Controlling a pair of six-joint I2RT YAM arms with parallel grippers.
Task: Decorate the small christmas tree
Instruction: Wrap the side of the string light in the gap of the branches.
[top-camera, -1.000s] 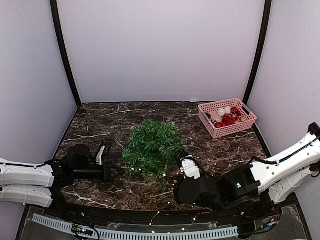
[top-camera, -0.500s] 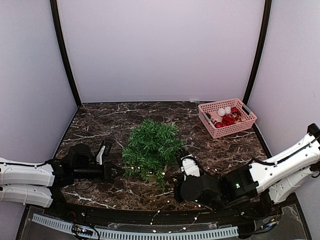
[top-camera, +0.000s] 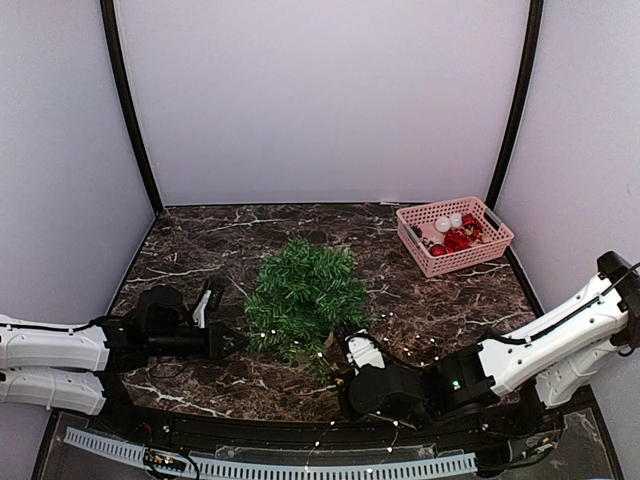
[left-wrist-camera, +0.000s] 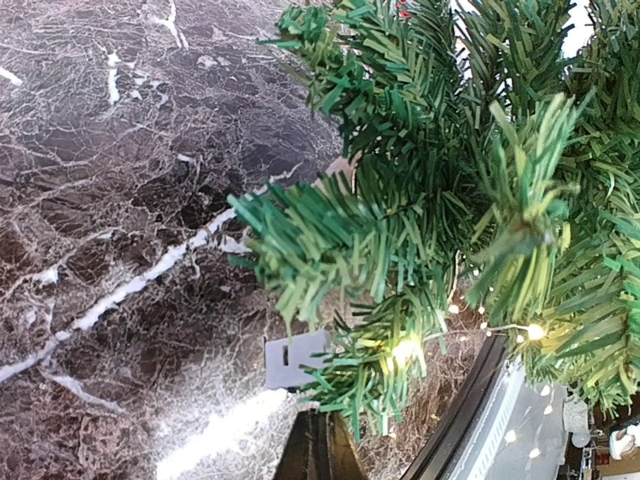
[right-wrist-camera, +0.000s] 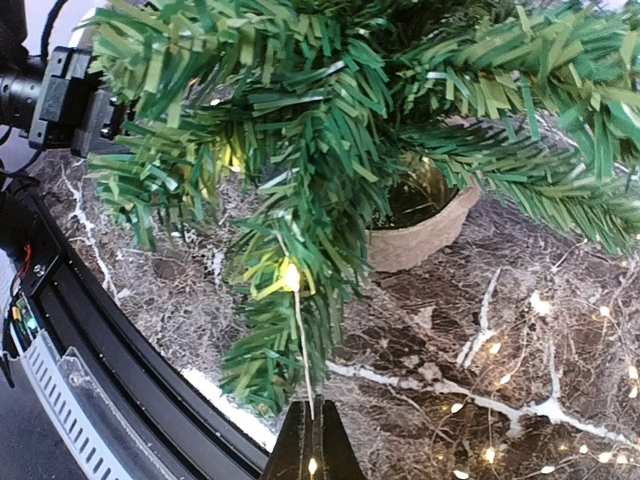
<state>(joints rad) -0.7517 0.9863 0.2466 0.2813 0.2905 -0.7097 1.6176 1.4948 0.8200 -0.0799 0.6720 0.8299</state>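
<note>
The small christmas tree (top-camera: 303, 295) stands mid-table in a tan pot (right-wrist-camera: 420, 225), dark green and bushy, with tiny lit bulbs (right-wrist-camera: 291, 275) on its near branches. My right gripper (top-camera: 343, 352) is low at the tree's front right. In the right wrist view it (right-wrist-camera: 313, 415) is shut on the thin light string wire, which runs up to a lit bulb. My left gripper (top-camera: 233, 343) is at the tree's left side, its jaws (left-wrist-camera: 318, 435) shut under a low branch. A small grey tab (left-wrist-camera: 293, 360) sits just past its tips; I cannot tell whether it is held.
A pink basket (top-camera: 487, 245) of red and white ornaments stands at the back right. Loose light string (right-wrist-camera: 540, 400) trails over the marble to the right of the tree and down over the black front rail (top-camera: 330, 440). Purple walls enclose the table.
My right arm has slid left along the front of the tree, low and nearer the edge, keeping the light string in its jaws. The left arm has stayed put.
</note>
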